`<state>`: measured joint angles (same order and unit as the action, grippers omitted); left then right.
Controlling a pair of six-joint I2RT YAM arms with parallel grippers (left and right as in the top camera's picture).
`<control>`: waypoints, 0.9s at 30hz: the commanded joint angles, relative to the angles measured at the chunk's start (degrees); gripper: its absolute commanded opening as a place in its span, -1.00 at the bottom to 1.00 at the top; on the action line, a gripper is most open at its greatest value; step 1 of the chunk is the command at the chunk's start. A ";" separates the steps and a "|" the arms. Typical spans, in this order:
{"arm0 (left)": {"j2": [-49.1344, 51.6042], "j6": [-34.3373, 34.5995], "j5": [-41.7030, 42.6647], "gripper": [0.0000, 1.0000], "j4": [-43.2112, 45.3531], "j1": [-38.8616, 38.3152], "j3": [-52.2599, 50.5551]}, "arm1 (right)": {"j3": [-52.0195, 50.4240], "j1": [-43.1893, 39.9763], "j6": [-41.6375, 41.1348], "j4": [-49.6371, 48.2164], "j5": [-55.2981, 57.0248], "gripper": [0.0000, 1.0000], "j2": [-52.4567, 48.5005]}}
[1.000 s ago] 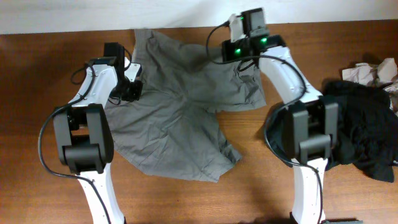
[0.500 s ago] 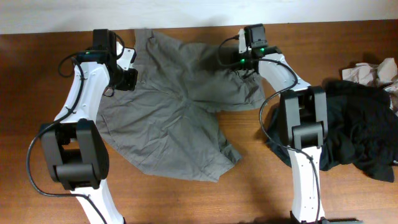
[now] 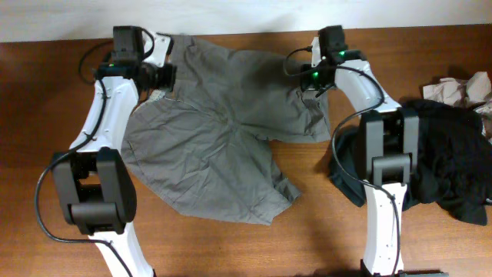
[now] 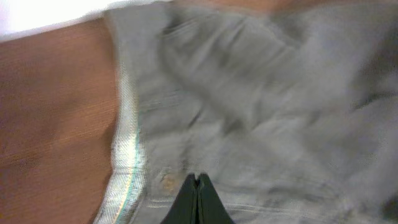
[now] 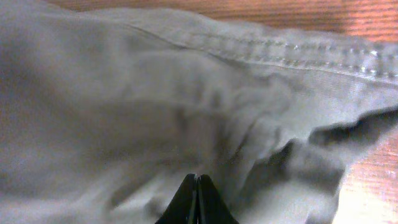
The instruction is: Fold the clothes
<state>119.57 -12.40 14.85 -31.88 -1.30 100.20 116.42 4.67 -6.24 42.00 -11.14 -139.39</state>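
A pair of grey shorts (image 3: 223, 138) lies spread on the brown table (image 3: 46, 154), with the waistband at the far left and the legs running towards the front and the right. My left gripper (image 3: 157, 83) is shut on the shorts at the waistband near the table's back edge. In the left wrist view its fingertips (image 4: 197, 179) meet over the grey cloth (image 4: 261, 93), next to the pale waistband lining (image 4: 127, 155). My right gripper (image 3: 314, 86) is shut on the shorts' far right leg. Its tips (image 5: 197, 179) press into rumpled cloth (image 5: 155, 93) below a stitched hem (image 5: 298, 59).
A heap of black clothes (image 3: 450, 169) lies at the right, beside the right arm's base. A crumpled pale garment (image 3: 461, 88) lies behind it. The white wall runs along the back edge of the table.
My left gripper has moved towards the back edge along the waistband. My right gripper has moved to the right. The top of the shorts is about as wide as before.
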 commanded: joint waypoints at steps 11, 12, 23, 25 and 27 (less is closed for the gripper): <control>5.97 0.35 1.66 -0.99 14.12 -5.84 0.44 | 3.37 10.21 -0.70 -9.53 -13.73 -0.92 6.62; 6.86 0.33 1.66 -1.00 14.47 -5.84 0.44 | 3.37 10.99 -0.72 -10.99 -12.39 -0.92 5.60; 16.81 0.35 1.40 -0.99 22.01 -6.88 0.42 | 3.37 13.05 -7.78 -23.50 -12.31 -0.92 -6.69; 17.88 0.61 1.40 -0.99 21.55 -7.06 0.42 | 3.37 13.05 -7.78 -24.65 -11.76 -0.92 -8.15; 18.84 0.59 1.14 -0.99 20.11 -7.06 0.42 | 3.37 12.83 -7.78 -24.33 -9.05 -0.92 -9.35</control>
<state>136.16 -12.38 16.21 -10.50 -7.94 100.36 119.79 17.72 -12.95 17.89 -23.27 -147.06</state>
